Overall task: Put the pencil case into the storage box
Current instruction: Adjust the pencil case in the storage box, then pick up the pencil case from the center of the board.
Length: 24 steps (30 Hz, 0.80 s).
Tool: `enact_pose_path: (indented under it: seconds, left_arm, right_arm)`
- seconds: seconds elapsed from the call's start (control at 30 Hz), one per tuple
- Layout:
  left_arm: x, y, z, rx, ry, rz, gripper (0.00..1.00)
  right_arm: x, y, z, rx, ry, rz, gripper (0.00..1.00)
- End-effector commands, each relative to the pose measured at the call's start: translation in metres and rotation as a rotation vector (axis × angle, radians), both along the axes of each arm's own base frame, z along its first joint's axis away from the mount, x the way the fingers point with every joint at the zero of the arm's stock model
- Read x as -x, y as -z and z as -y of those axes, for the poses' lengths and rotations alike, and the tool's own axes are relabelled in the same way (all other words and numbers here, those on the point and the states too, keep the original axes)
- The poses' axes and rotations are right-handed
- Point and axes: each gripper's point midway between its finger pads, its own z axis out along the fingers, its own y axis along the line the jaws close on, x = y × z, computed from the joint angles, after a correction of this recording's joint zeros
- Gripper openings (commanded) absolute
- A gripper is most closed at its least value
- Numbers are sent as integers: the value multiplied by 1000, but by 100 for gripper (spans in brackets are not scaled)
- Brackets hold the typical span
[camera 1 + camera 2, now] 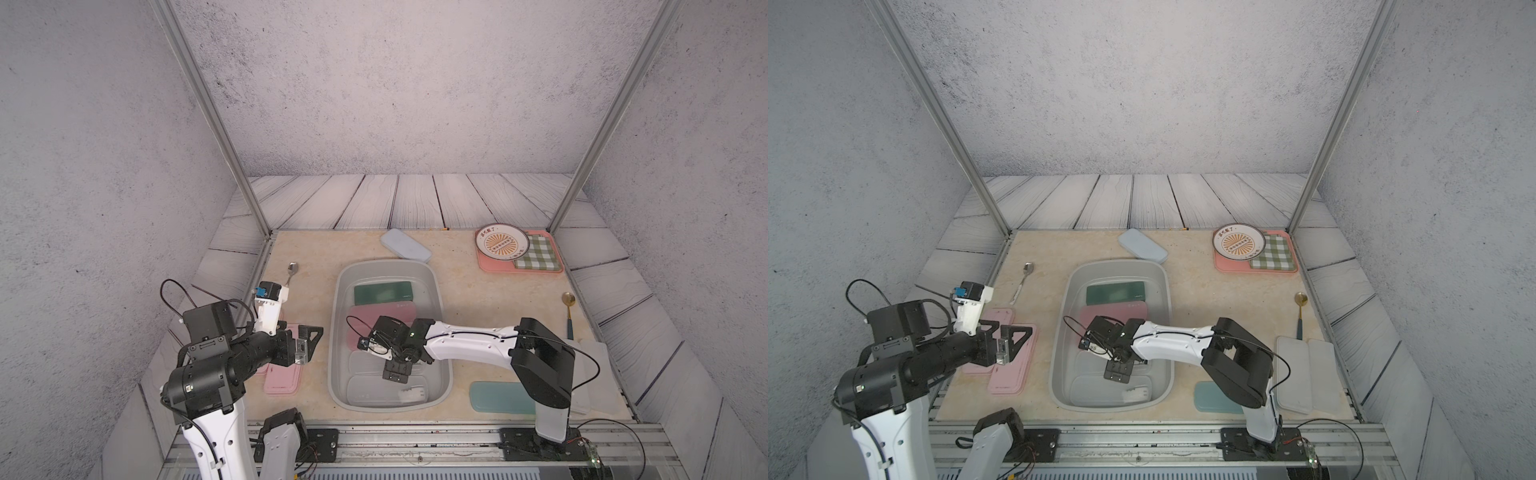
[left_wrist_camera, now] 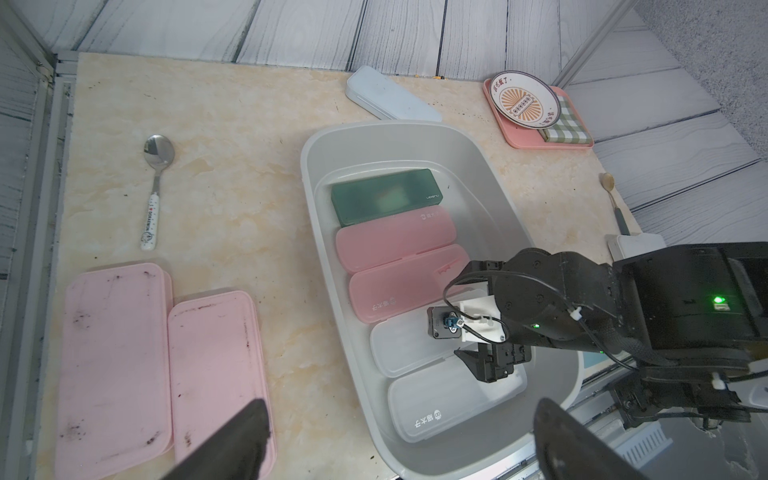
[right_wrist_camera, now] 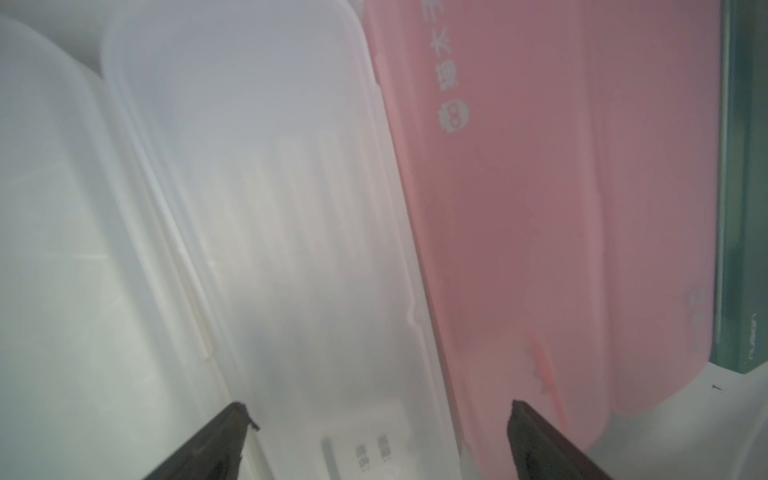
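While the right gripper (image 3: 378, 419) hangs inside the storage box (image 1: 337, 316) with its jaws spread wide and nothing between them, a white pencil case (image 3: 257, 208) lies flat in the box directly beneath it. Beside that case in the box lie a second white case (image 3: 50, 208), two pink cases (image 2: 395, 241) and a green case (image 2: 386, 199) at the box's far end. Left of the box, the left gripper (image 1: 1003, 332) hovers above two pink pencil cases (image 2: 216, 374) on the table, jaws equally spread and empty. A pale blue case (image 1: 405, 245) waits behind the box and a teal case (image 1: 498, 397) to its right.

The likely trouble is inside the box. A fingertip rising close to the overlapping lids could catch an edge and drag a case up or tilt it against the wall. If the left arm brings a pink case over while the right arm occupies the box, the two arms could collide.
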Motion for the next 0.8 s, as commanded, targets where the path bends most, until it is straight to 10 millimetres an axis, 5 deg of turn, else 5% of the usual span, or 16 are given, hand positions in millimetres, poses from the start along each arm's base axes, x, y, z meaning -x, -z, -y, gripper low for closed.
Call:
enact_pose_path:
  seconds: [0.0, 0.17, 0.37, 0.57, 0.77]
  left_arm:
    - [0, -1, 0, -2, 5, 18, 100]
    - [0, -1, 0, -5, 3, 18, 100]
    - [0, -1, 0, -1, 3, 21, 100]
    - [-1, -2, 2, 18, 11, 9, 100]
    - [-6, 2, 3, 28, 30, -19, 100]
  right_arm:
    - [22, 12, 10, 47, -36, -95, 99]
    - [13, -13, 0, -22, -9, -45, 99]
    - [20, -81, -6, -288, -9, -1, 99]
    - [-23, -133, 30, -504, 277, 169, 99]
    - [-58, -147, 80, -625, 595, 195, 99]
